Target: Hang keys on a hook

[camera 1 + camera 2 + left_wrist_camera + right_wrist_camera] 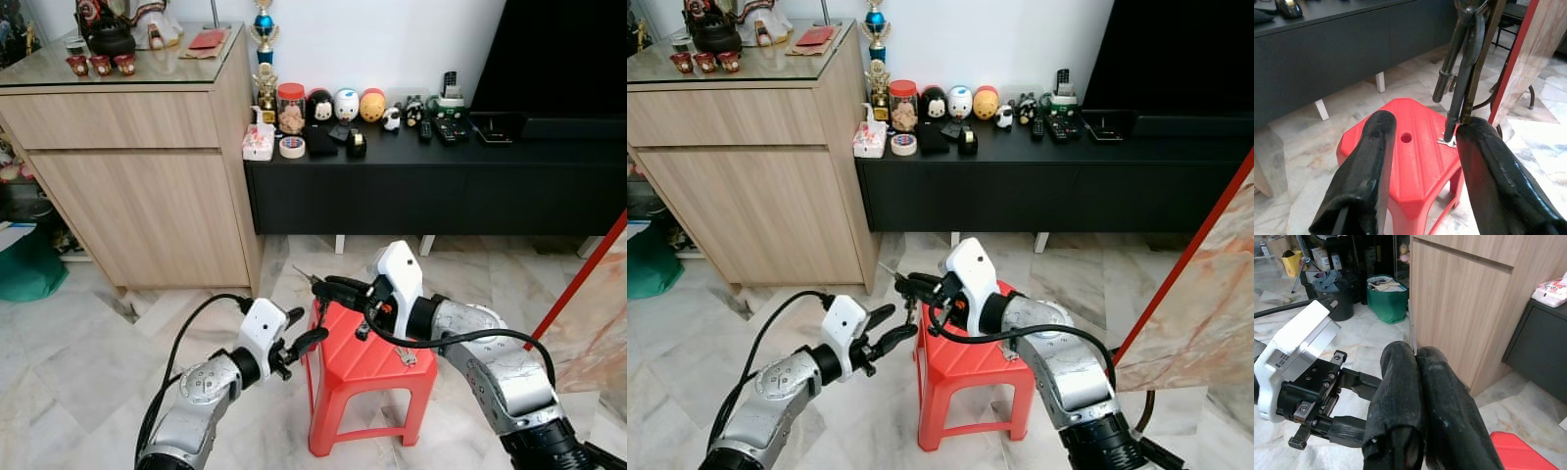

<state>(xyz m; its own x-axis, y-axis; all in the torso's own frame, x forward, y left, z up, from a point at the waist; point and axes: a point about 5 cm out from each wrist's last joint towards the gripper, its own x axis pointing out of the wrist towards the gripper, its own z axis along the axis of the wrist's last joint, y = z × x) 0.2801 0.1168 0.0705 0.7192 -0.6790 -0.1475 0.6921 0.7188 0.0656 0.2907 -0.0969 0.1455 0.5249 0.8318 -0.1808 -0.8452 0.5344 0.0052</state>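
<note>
Keys [408,356] lie on red stool [345,370], below right gripper [315,282], its fingers pressed together. Left gripper [306,328], fingers spread, beside stool's edge.

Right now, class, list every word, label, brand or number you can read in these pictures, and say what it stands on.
No text reads clearly.
Pack on the black cabinet: print too small.
Jar label: blurred.
Red packet on the wooden cabinet: no legible print.
Left gripper, white housing: dark marks, too blurred.
Remotes: buttons too small.
</note>
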